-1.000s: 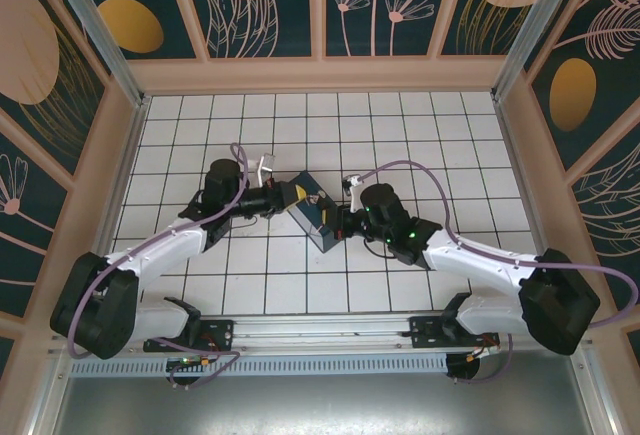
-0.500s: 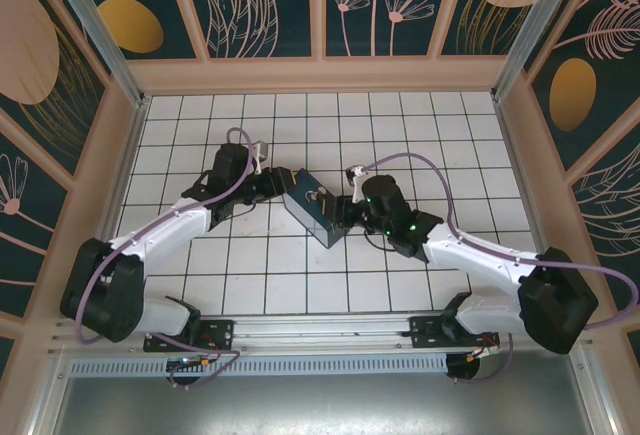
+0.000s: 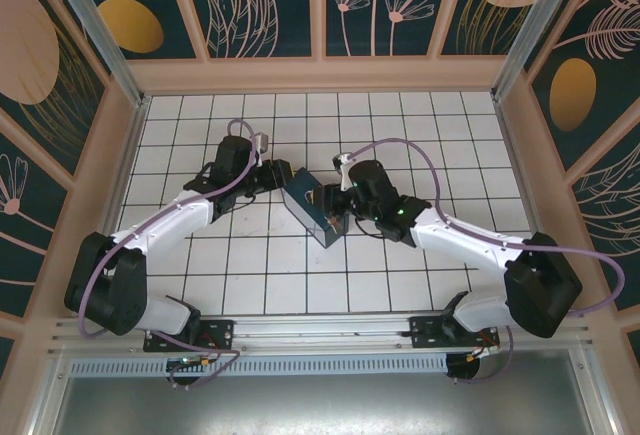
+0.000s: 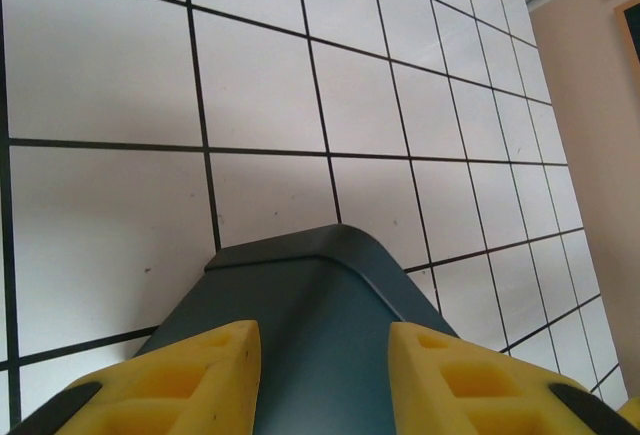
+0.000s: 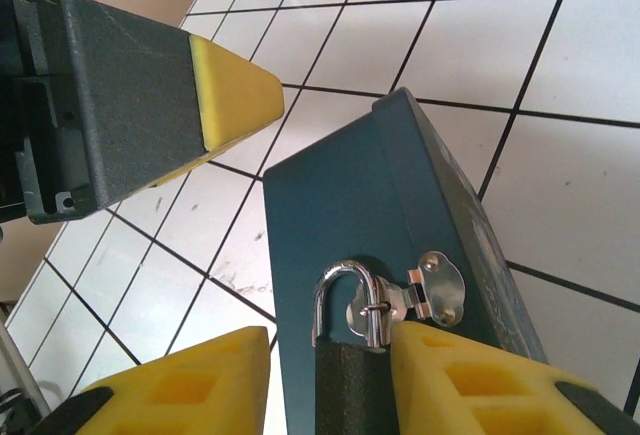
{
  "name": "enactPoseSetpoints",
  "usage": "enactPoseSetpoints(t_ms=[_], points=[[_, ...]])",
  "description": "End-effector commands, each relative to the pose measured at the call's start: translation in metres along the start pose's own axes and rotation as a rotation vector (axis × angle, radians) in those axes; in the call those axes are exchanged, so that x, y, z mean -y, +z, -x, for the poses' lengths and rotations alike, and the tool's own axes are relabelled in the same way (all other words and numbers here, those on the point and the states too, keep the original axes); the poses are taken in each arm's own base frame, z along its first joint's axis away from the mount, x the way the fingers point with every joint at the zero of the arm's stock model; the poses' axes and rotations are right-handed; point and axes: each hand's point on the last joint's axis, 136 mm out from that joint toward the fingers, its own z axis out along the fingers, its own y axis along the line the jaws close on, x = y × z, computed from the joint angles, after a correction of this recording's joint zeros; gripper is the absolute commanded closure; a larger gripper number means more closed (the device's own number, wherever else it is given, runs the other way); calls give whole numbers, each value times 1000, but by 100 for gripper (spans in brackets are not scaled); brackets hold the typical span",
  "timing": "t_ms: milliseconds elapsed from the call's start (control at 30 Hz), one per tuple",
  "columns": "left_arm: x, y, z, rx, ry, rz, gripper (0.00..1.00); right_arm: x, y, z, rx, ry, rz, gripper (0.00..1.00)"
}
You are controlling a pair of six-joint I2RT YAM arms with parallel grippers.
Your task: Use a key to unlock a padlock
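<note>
A dark teal box (image 3: 306,211) is being seen lying shut at the middle of the tiled surface (image 3: 250,285), its lid being fastened by a silver hasp (image 5: 437,290); whatever is inside is being hidden. The padlock (image 5: 348,387) is being carried on that hasp, its bright shackle (image 5: 319,310) being threaded through the staple with both legs running down to the dark body. The right claw (image 5: 332,370), at the box's 3 o'clock in the top view, is being held spread, the padlock's body being flanked by its yellow fingertips. A gap is being left at the body's 9 o'clock side, while at its 3 o'clock side the pad is lying just beside it, and contact cannot be told. The left claw (image 4: 322,343), at the box's 10 o'clock, is likewise being held spread, nothing being pinched, a rounded corner of the box being framed between its tips.
</note>
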Motion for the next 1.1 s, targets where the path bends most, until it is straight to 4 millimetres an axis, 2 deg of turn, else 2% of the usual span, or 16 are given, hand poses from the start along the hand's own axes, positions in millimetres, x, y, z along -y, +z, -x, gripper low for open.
enactPoseSetpoints(t_ms=[0, 167, 300, 367, 467, 567, 667, 767, 900, 967, 1067], points=[[0, -2, 8, 10, 27, 21, 62, -4, 0, 5, -5, -39, -27, 62], [1, -2, 11, 9, 44, 25, 62, -2, 6, -10, -59, -74, -83, 59], [1, 0, 12, 8, 52, 31, 62, 13, 13, -21, -93, -88, -177, 59], [-1, 2, 11, 1, 55, 35, 62, 19, 16, -25, -105, -101, -221, 63], [-5, 5, 11, -5, 62, 53, 65, 24, 19, -27, -112, -114, -271, 75], [-12, 8, 8, -14, 70, 86, 67, 27, 17, -22, -91, -86, -304, 93], [-16, 13, 3, -29, 64, 88, 68, 30, 11, -11, -64, -48, -333, 100], [-13, 17, -6, -48, 58, 58, 68, 29, 3, 7, -26, 29, -319, 100], [1, 21, -21, -86, 77, 20, 69, 17, -9, 31, 32, 96, -265, 100], [12, 21, -28, -101, 90, -3, 70, 14, -10, 34, 19, 74, -260, 100], [19, 20, -33, -108, 92, 7, 70, 17, -12, 23, -60, 55, -292, 100]])
